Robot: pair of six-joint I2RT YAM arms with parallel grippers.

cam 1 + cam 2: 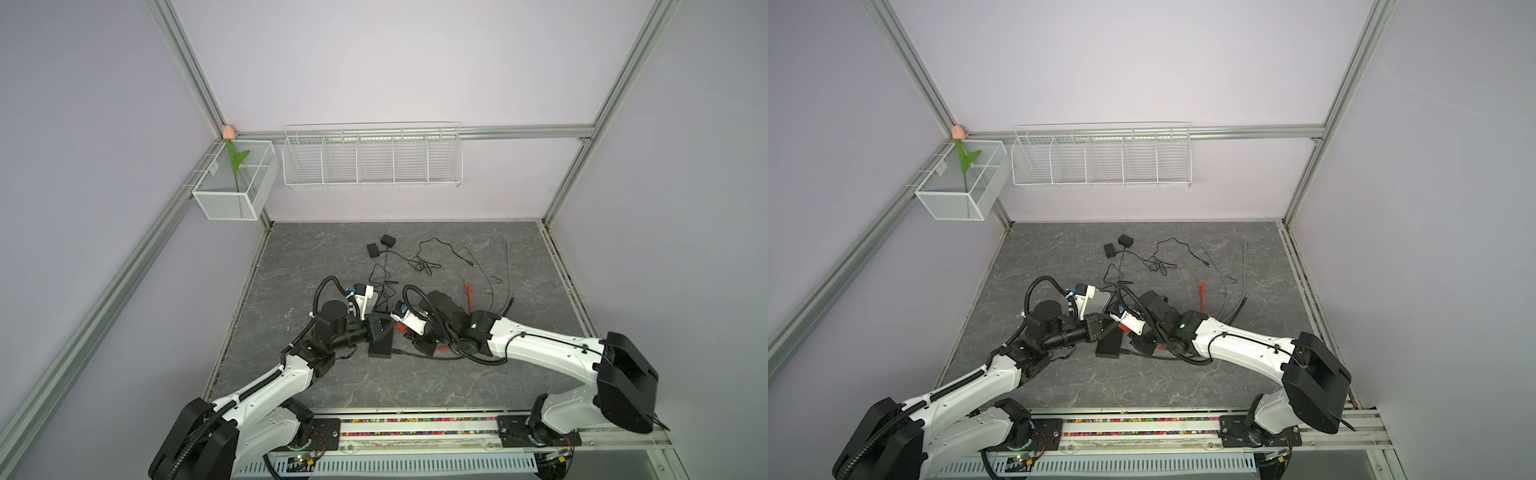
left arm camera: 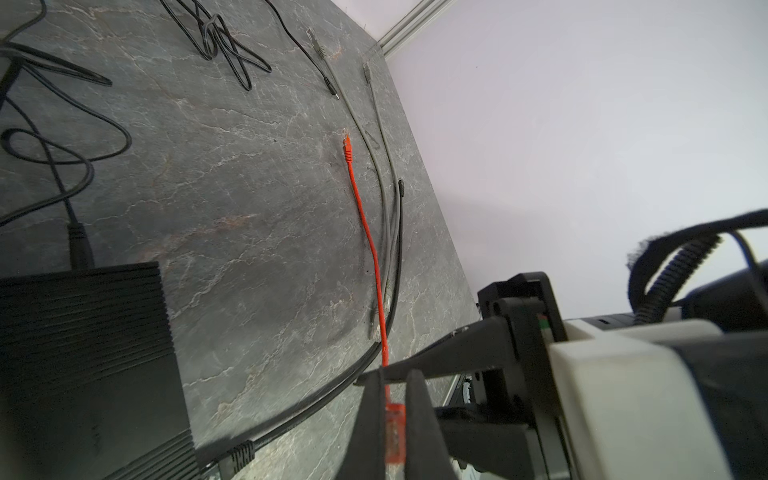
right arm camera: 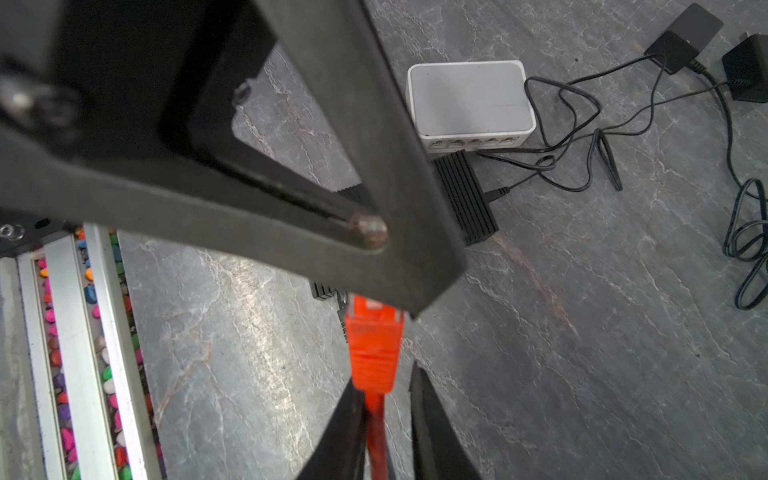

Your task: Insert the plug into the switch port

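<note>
The orange Ethernet plug (image 3: 374,349), clamped in the left gripper's (image 2: 395,378) fingers, hung well above the black ribbed switch (image 3: 465,195). The right gripper's (image 3: 384,378) fingers straddled its cable (image 3: 376,440), slightly apart. A handover appeared current; the right gripper had yet to close.

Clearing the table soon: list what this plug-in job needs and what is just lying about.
Job: orange Ethernet plug; left tool shut on it; right tool around its orange cable; black switch.
Lying about: white switch (probably); grey cables; black power adapters; artificial tulip; mesh basket; wire rack.
</note>
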